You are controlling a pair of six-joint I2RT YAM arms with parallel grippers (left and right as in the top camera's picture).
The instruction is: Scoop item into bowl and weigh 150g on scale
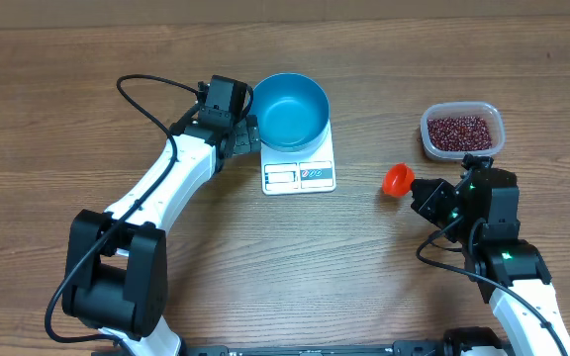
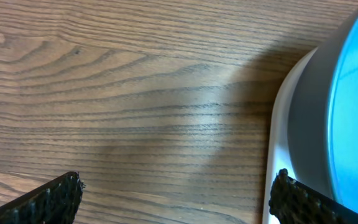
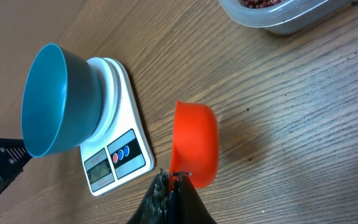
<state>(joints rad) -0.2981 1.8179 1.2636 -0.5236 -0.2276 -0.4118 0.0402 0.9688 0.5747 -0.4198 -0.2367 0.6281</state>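
A blue bowl [image 1: 290,110] stands on the white scale [image 1: 299,175] at the table's middle back. My left gripper [image 1: 248,134] is open just left of the bowl, its right fingertip [image 2: 291,198] against the scale's edge [image 2: 273,149] and the bowl's grey wall [image 2: 312,106]; nothing lies between the fingers. My right gripper [image 1: 416,187] is shut on the handle of an orange scoop [image 1: 397,179], held out to the right of the scale. The scoop [image 3: 196,144] looks empty. A clear tub of red beans [image 1: 461,131] sits at the back right.
The scale's display and buttons [image 3: 114,160] face the front edge. The bean tub [image 3: 278,14] lies just beyond the scoop to the right. Bare wood surrounds everything else.
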